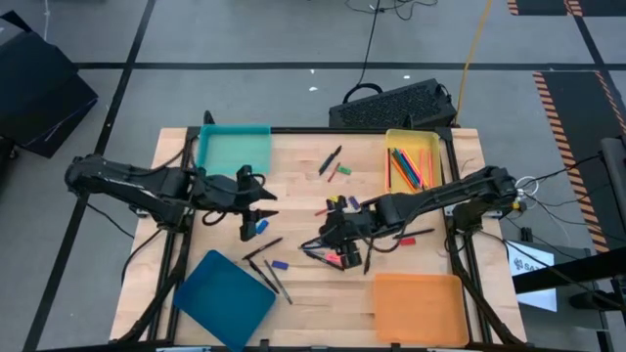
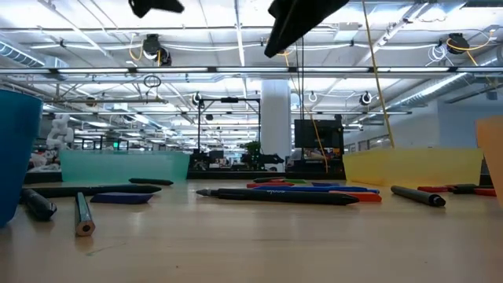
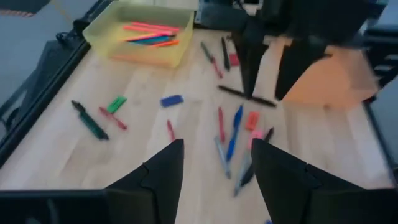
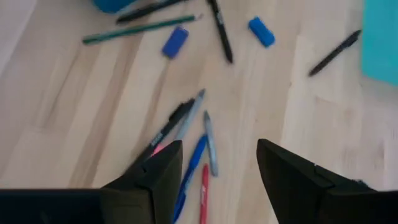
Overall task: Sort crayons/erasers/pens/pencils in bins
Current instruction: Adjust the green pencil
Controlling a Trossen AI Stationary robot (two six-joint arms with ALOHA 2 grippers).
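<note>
High view: four bins at the table's corners, namely teal bin (image 1: 234, 150) and yellow bin (image 1: 413, 156) at the far edge, dark blue bin (image 1: 223, 298) and orange bin (image 1: 419, 308) at the near edge. Several pencils (image 1: 408, 168) inside the yellow bin; exact count unreadable. Teal and orange bins with nothing visible inside. Left gripper (image 1: 262, 204) above the boards near the teal bin, fingers spread, nothing between them. Right gripper (image 1: 337, 235) over a loose pile of pens (image 1: 328, 256) at mid-table, partly covering it; finger spread unclear from above.

Low view: dark pen (image 2: 279, 196) lying across the middle, a green pencil (image 2: 83, 215) end-on at left, teal and yellow bins behind. Only dark undersides of the two arms at the top edge.

Left wrist view: own fingers (image 3: 160, 180) apart, empty. One blue eraser (image 3: 171, 100), one green eraser (image 3: 115, 104), one dark green marker (image 3: 89, 120), two red crayons (image 3: 113, 118) on the wood; pile beyond blurred.

Right wrist view: own fingers (image 4: 155, 175) apart, nothing held, above roughly five pens (image 4: 196, 158). Two blue erasers (image 4: 175, 42), one green pencil (image 4: 138, 30), three black pens farther off, one cut off by the edge.
</note>
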